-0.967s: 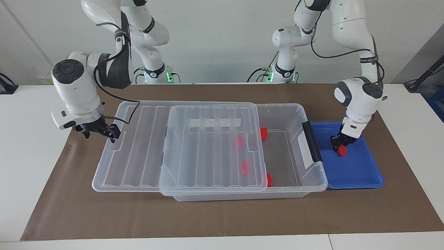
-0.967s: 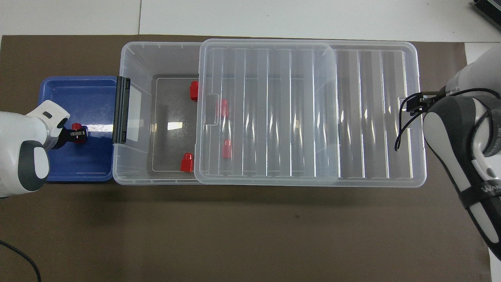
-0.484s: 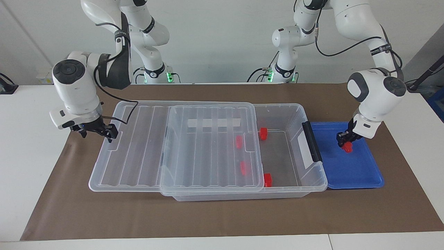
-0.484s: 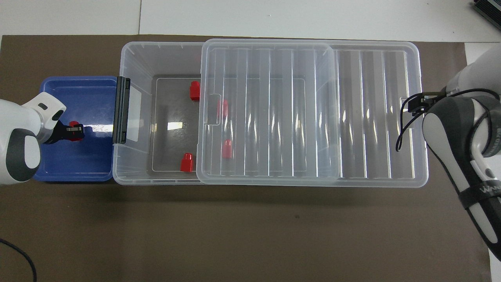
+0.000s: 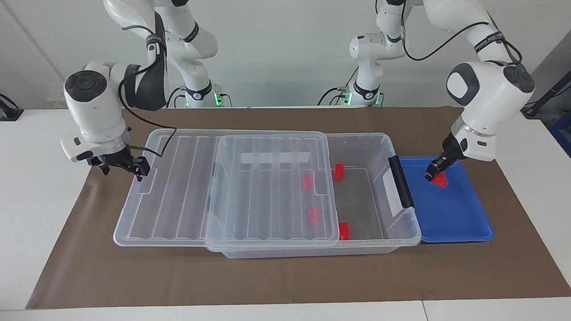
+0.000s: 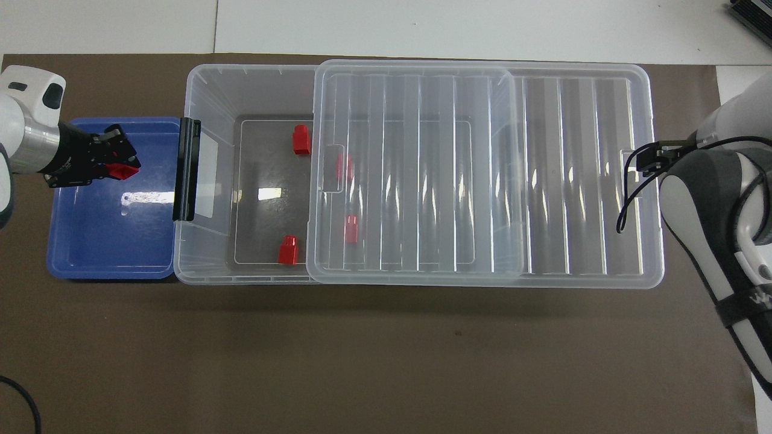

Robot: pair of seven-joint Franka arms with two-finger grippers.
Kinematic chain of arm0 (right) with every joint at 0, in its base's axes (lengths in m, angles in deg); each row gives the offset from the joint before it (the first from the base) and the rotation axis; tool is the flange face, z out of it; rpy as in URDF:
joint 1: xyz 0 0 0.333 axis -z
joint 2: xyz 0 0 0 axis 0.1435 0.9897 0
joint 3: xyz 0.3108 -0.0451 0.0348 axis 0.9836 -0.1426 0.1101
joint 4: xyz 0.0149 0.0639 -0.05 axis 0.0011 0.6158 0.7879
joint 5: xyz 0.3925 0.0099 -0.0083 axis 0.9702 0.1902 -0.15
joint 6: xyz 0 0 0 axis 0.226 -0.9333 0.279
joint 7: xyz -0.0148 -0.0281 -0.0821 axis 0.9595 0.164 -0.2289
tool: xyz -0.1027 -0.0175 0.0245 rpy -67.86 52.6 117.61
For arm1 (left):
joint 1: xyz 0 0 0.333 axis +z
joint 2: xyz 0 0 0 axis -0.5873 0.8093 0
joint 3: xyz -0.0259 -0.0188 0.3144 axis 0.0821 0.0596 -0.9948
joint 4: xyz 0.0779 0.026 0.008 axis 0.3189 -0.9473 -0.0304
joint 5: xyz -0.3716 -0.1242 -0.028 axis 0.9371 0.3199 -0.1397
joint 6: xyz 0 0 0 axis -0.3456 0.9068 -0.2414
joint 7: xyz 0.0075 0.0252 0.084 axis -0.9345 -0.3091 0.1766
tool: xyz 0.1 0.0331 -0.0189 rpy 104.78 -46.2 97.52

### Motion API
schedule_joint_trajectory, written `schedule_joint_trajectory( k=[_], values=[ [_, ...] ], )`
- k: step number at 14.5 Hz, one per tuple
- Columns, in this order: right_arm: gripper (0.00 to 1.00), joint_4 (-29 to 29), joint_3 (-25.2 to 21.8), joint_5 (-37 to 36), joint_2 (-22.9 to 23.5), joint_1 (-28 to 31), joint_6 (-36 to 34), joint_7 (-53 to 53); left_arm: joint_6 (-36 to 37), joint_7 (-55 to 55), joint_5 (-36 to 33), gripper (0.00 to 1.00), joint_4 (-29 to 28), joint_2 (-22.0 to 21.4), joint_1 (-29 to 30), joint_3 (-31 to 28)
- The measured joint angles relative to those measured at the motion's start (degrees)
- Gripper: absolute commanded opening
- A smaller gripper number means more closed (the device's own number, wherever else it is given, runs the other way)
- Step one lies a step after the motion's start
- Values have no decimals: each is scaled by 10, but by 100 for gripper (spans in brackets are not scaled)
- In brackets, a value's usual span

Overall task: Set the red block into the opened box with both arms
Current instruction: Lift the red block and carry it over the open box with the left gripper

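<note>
Left gripper (image 5: 433, 172) is noted raised over the blue tray (image 5: 464, 223), its fingertips narrowed onto the red block (image 5: 441, 180), which is carried clear of the tray floor. Clock bearings are taken from the overhead view. The tray is set touching the box (image 5: 383, 142) at its nine o'clock end, by the black handle (image 5: 400, 180). The lid (image 5: 267, 200) is seen lying offset toward three o'clock, so the box's nine o'clock part is left uncovered. Four more red blocks are counted in the box: two in the uncovered part (image 5: 339, 171) (image 5: 344, 231), two under the lid (image 5: 307, 182) (image 5: 315, 215). Right gripper (image 5: 142, 168) is placed at the lid's three o'clock rim; whether the lid is gripped cannot be told.
</note>
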Motion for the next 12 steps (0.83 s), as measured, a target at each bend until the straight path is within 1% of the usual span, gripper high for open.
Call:
schedule_joint_trajectory(
  k=[2,4,5,7,10,12],
  values=[
    [100,-8,3,40,-21,-2,-9,0,15,68,19,0,25,-5,-1,13],
    [100,-14,3,82,-47,-1,-20,0,13,137,20,0,33,-7,-1,39],
    [100,-16,3,94,-63,-1,-36,0,9,160,20,0,33,-7,-4,55],
    [100,-26,3,100,-93,-1,-88,0,-10,191,20,0,27,-7,-31,67],
    [100,-33,2,101,-127,-1,-155,0,-70,198,2,0,-16,-9,-85,69],
    [100,-30,1,101,-132,-1,-162,0,-113,202,-32,0,-57,-9,-118,70]
  ],
)
